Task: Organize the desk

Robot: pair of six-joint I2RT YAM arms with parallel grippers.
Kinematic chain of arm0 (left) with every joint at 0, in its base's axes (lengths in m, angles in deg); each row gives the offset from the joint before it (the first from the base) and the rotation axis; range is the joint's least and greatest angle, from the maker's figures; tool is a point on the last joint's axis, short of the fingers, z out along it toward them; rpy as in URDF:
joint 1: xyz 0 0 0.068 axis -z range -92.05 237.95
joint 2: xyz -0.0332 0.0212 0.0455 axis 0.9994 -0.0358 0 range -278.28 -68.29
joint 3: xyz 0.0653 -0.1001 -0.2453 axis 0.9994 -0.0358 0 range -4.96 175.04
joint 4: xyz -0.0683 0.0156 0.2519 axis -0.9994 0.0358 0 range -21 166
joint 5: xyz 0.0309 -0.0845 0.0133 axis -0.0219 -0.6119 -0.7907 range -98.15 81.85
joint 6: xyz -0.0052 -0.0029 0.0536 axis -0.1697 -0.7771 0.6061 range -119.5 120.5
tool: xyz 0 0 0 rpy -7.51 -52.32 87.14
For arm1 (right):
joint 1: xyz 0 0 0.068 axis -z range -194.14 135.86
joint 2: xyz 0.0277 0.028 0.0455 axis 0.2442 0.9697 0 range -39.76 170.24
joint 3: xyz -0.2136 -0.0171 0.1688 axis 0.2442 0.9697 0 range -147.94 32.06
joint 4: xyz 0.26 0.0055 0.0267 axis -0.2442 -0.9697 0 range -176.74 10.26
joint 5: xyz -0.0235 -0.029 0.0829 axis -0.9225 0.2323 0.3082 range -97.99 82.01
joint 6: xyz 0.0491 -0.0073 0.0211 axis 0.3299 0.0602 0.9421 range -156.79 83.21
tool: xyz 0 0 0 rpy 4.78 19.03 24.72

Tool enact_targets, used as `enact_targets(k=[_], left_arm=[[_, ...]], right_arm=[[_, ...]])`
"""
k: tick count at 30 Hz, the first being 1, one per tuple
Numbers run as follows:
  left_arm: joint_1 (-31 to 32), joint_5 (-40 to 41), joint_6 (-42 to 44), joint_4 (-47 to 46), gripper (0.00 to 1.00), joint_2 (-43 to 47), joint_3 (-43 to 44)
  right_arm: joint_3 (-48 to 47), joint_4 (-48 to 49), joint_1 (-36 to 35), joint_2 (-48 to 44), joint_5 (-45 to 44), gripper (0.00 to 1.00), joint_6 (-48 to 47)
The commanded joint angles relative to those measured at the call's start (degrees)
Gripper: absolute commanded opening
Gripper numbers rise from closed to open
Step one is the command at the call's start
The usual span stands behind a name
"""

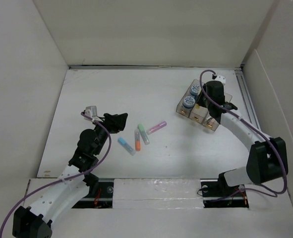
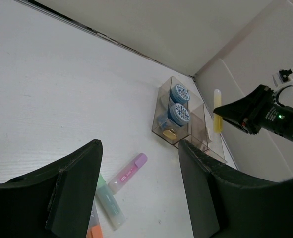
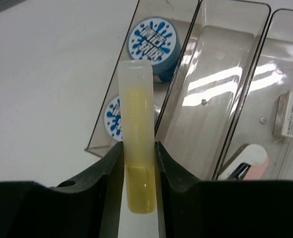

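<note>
Table: large flat white matte table [image 1: 101, 94], walled in white, fills the overhead view, with both arm bases at its lower edge.
Right hand: right hand [image 3: 139, 153] hangs over the tray at the upper right of the overhead view, clamped on a pale yellow translucent highlighter [image 3: 136, 124]. In the left wrist view the highlighter stands upright.
Tray: small clear plastic three-compartment tray [image 3: 210, 99] rests on the table near its upper right corner.
Tubs: two round tubs with blue splash-pattern lids [image 1: 195, 89] [image 1: 188, 102] sit in the tray's compartment at the left of the right wrist view.
Left hand: left hand [image 1: 117, 120], centre left of the overhead view, has its fingers partly open and grips nothing.
Loose markers: a purple highlighter [image 1: 156, 127], a green highlighter [image 1: 143, 134], an orange highlighter [image 1: 137, 140] and a blue highlighter [image 1: 126, 145] lie at the middle of the table. The green and orange ones are just beside each other.
</note>
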Motion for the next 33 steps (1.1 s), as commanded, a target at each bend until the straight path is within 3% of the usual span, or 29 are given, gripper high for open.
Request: enact_targets(k=[1,10,12,13,16,18,21,22,24,28,30,32,33], left_arm=[[0.2,-0.4,0.9,-2.7,0.58,0.9,2.3],[0.2,0.2,1.0,-2.5,0.58,1.0,2.4],[0.2,-0.1,1.0,-2.4,0.58,0.8,2.5],[0.2,-0.1,1.0,-2.6,0.58,0.6,2.5],[0.2,0.3,1.1,-2.4,0.58,0.3,2.5],[0.2,0.2,1.1,-2.4,0.58,0.5,2.5],[0.2,0.4,1.1,-2.6,0.58,0.6,2.4],[0.2,0.5,1.1,-2.5,0.58,0.6,2.4],[0.2,0.1,1.1,-2.4,0.58,0.6,2.5],[0.2,0.7,1.1,-2.4,0.58,0.6,2.4],[0.2,0.7,1.1,-2.3,0.58,0.8,2.5],[0.2,0.7,1.1,-2.4,0.58,0.8,2.5],[0.2,0.7,1.3,-2.4,0.58,0.7,2.4]], right_arm=[[-3.9,5.7,3.3,2.9,-0.9,0.17,2.5],[-2.2,10.3,10.4,7.2,1.2,0.21,4.9],[-2.6,9.8,10.4,7.9,1.9,0.36,4.9],[-2.8,9.4,10.9,8.2,2.2,0.52,4.8],[-3.1,9.0,10.9,7.4,3.1,0.70,4.2],[-2.5,9.0,10.9,5.8,3.5,0.74,3.4],[0.3,11.4,9.1,1.3,6.6,0.67,1.4],[1.6,13.1,8.1,-0.2,8.5,0.50,0.6],[4.8,16.2,3.7,-2.8,13.9,0.28,-2.1],[4.0,10.0,-7.0,-1.2,13.9,0.13,-6.9],[3.8,8.7,-11.3,0.8,16.6,0.14,-8.9],[4.5,8.7,-18.5,1.7,16.6,0.28,-9.0],[4.6,9.3,-21.0,2.3,16.5,0.41,-8.7]])
